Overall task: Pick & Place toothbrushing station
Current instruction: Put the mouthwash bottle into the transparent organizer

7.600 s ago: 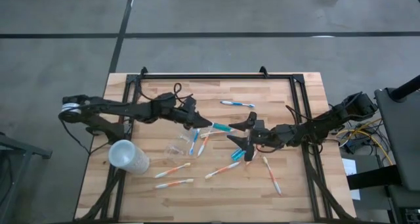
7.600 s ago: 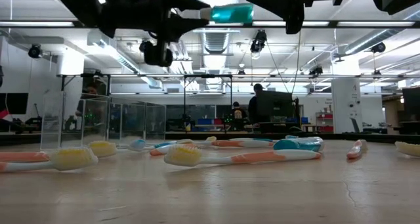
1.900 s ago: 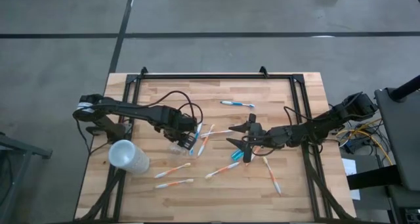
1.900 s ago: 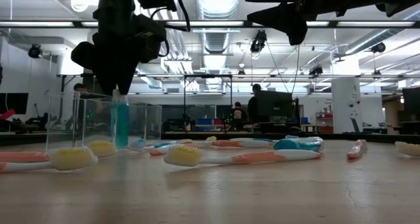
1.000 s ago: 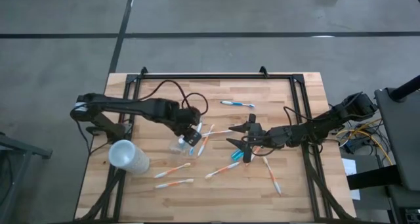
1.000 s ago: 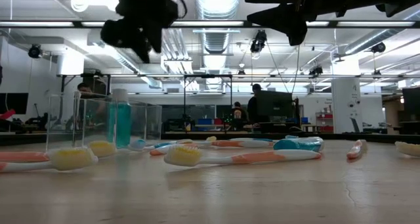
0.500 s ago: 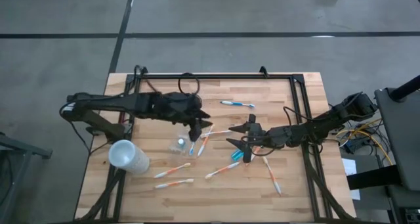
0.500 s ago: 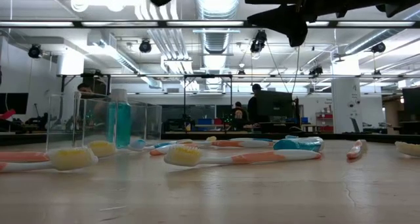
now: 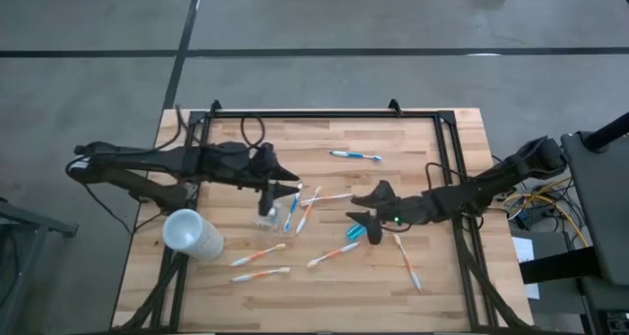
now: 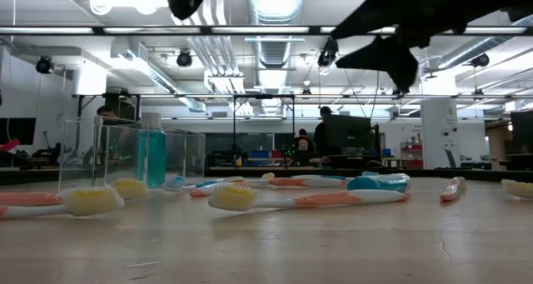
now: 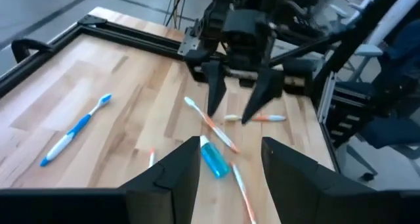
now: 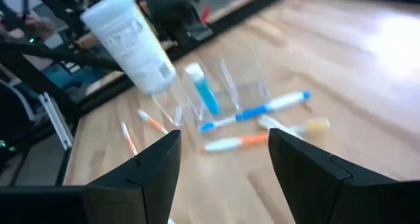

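The small clear tumbler [image 9: 263, 217] stands on the table left of centre, with the blue toothpaste tube [image 10: 151, 155] upright inside it; both also show in the right wrist view [image 12: 205, 91]. Several white-orange and white-blue toothbrushes lie flat around it, among them a blue one [image 9: 356, 156] at the far side and orange ones [image 9: 259, 255] at the near side. My left gripper [image 9: 295, 188] is open and empty, high above the table just right of the tumbler. My right gripper [image 9: 366, 215] is open and empty, above the toothbrushes at the centre.
The larger frosted whitish cup [image 9: 193, 234] stands upright near the table's left near corner. A short blue item [image 9: 352, 232] lies under my right gripper. A dark frame [image 9: 324, 112] runs along the table's far edge and sides.
My left gripper has gone up and away from the tumbler, open and empty, and its arm has drawn back toward the table's left. The tube stays upright in the tumbler. My right gripper has come down a little and tipped downward.
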